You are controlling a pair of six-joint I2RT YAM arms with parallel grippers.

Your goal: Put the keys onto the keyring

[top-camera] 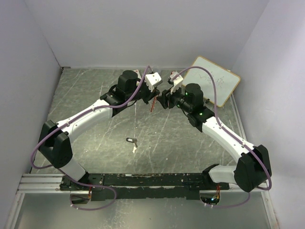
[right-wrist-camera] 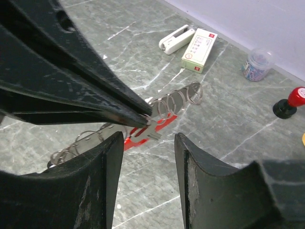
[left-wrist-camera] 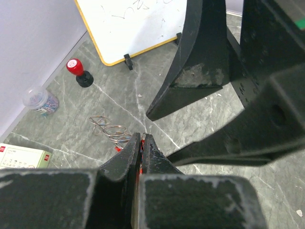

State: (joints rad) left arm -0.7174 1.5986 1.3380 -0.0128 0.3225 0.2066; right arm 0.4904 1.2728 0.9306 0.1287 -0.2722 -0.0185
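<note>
Left gripper (left-wrist-camera: pixel 141 142) clamped shut on keyring (right-wrist-camera: pixel 167 123). Right gripper (right-wrist-camera: pixel 147 145) spread open; keyring just ahead of its jaws, chain's long axis crosswise to gap.

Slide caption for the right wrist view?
Open right gripper faces the left gripper, shut on the keyring above the table.

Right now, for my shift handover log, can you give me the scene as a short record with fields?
left fingers: shut on the keyring's red piece
right fingers: open, holding nothing, facing the keyring
keyring: between the two arms, wire rings trailing from it
black key: lying on the table, apart from both arms
background: whiteboard, stamp, jar, box, stapler
</note>
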